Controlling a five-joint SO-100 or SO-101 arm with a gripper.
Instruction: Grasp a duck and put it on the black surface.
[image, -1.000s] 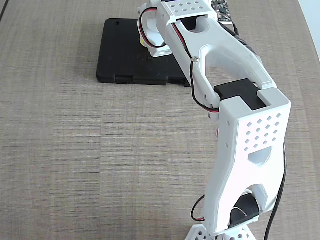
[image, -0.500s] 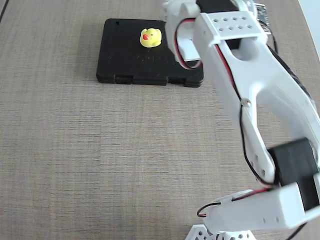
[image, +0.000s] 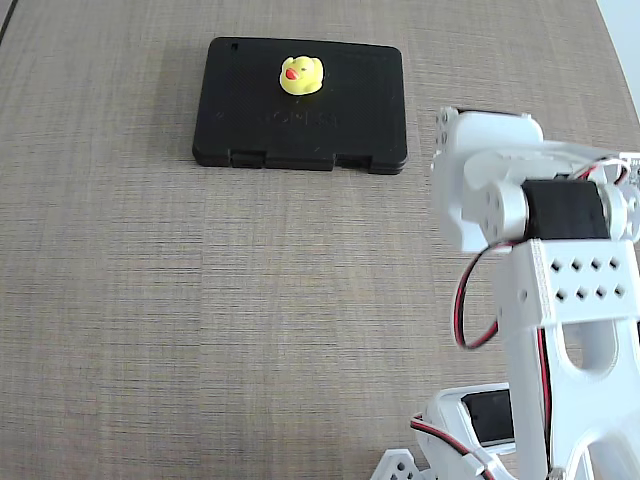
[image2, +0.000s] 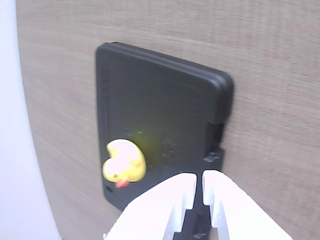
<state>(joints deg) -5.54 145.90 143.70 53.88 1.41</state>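
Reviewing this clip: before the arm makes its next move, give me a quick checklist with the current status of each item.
1. Duck sits on the black slab: ok, upright in the fixed view, fully within the slab's edges.
2. Duck free of the hand: ok, the wrist view shows clear space between them.
3. Hand empty: ok, nothing sits between the fingers, which are nearly together.
4. Arm clear of the slab: ok, in the fixed view it is folded at the right, away from the slab.
5. Slab flat on the table: ok.
6. Duck stable enough not to tip: ok, it has stayed upright in the same spot.
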